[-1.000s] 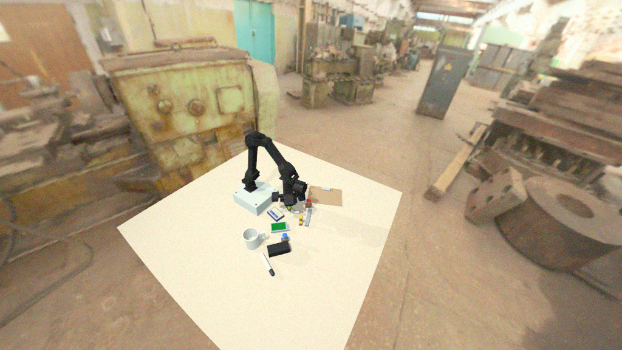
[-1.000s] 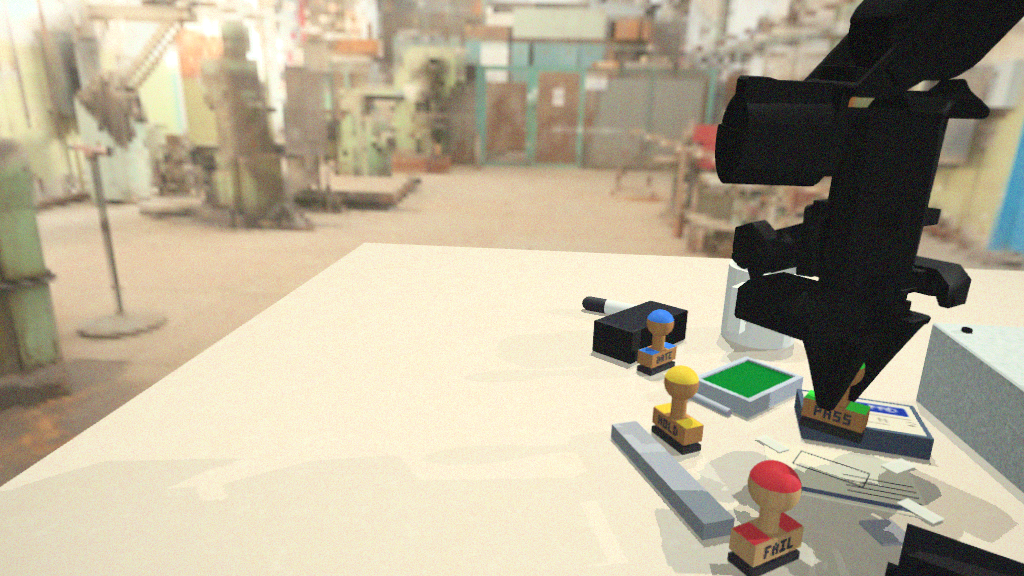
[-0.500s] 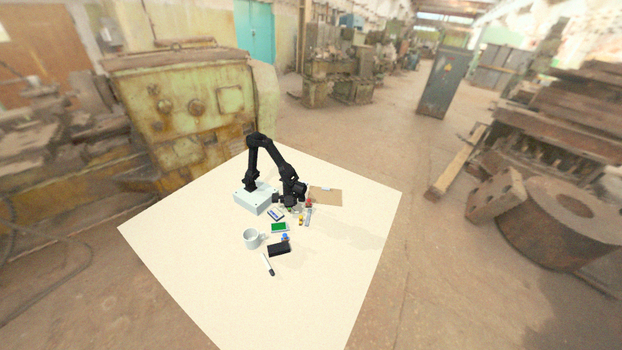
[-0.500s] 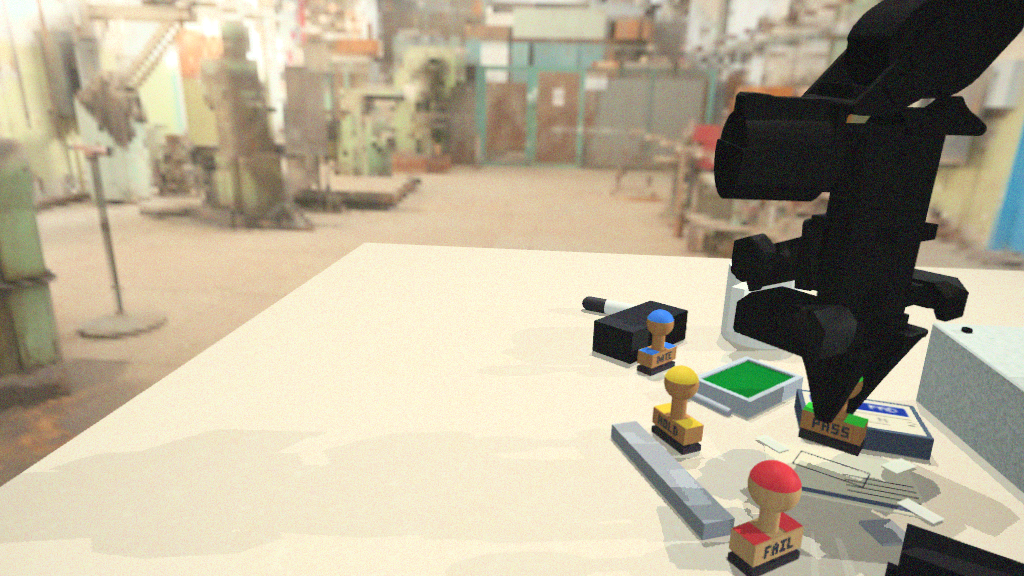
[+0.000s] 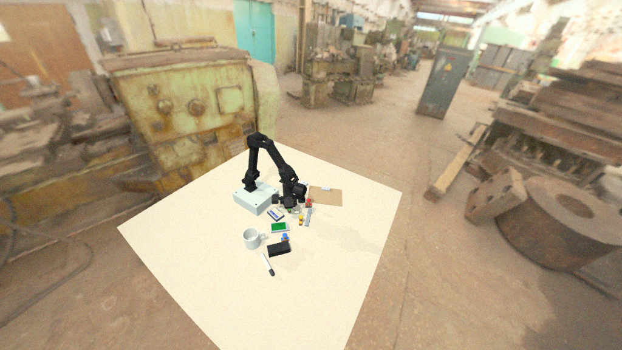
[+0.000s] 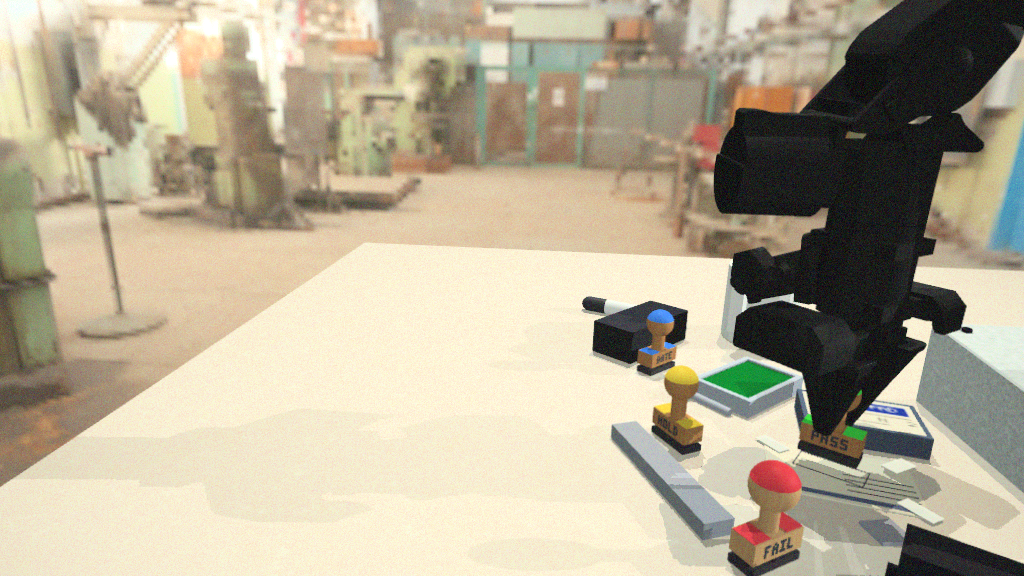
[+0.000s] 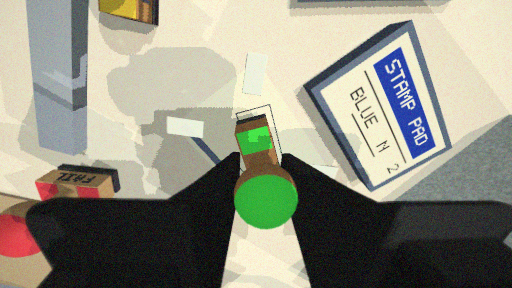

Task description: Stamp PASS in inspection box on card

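Green-topped, the stamp [image 5: 289,210] [image 6: 832,438] [image 7: 254,141] reading PASS is grasped by the jaws [image 5: 290,208] [image 6: 843,422]; nearby labels read "STAMP PAD, BLUE N 2" [image 6: 891,422] [image 7: 385,107], FAIL [image 6: 777,548] [image 7: 76,177] and HOLD [image 6: 667,425].

My black, angular parallel-jaw gripper [image 5: 290,208] [image 6: 844,422] [image 7: 260,160] points downward, its fingers partly closed, beneath my bent, black six-joint arm [image 5: 274,154] [image 6: 923,68].
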Available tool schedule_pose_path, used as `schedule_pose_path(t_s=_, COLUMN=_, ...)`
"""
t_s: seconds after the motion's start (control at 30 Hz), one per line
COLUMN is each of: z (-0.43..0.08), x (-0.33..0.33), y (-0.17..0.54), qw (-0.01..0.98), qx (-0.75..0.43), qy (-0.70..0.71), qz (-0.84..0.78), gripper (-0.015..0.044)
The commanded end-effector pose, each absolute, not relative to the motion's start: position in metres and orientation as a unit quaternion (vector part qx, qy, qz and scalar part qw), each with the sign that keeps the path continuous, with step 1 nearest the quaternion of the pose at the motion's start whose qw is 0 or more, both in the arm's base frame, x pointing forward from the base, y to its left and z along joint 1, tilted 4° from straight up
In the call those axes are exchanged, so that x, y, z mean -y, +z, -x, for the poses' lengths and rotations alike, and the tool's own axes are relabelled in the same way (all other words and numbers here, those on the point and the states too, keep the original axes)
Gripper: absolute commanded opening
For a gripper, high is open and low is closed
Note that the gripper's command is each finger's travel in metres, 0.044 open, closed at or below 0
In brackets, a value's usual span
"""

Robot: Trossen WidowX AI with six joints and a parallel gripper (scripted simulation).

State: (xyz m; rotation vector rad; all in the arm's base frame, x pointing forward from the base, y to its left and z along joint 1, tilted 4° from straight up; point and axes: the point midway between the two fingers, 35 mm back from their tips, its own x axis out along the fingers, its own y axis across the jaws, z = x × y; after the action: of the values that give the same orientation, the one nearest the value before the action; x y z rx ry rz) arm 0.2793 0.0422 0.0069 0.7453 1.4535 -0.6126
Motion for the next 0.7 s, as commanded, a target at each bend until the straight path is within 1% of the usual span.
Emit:
schedule_pose_path(t_s=0.0, z=-0.2773, x=-0.0422, y=0.002, qw=0.64, qx=-0.64, qy=-0.272, qz=-0.327, gripper=0.0)
schedule_pose_path(t_s=0.67, z=-0.2767, x=-0.0426, y=-0.0035, qw=0.641, qx=-0.64, qy=-0.27, qz=-0.325, gripper=0.0)
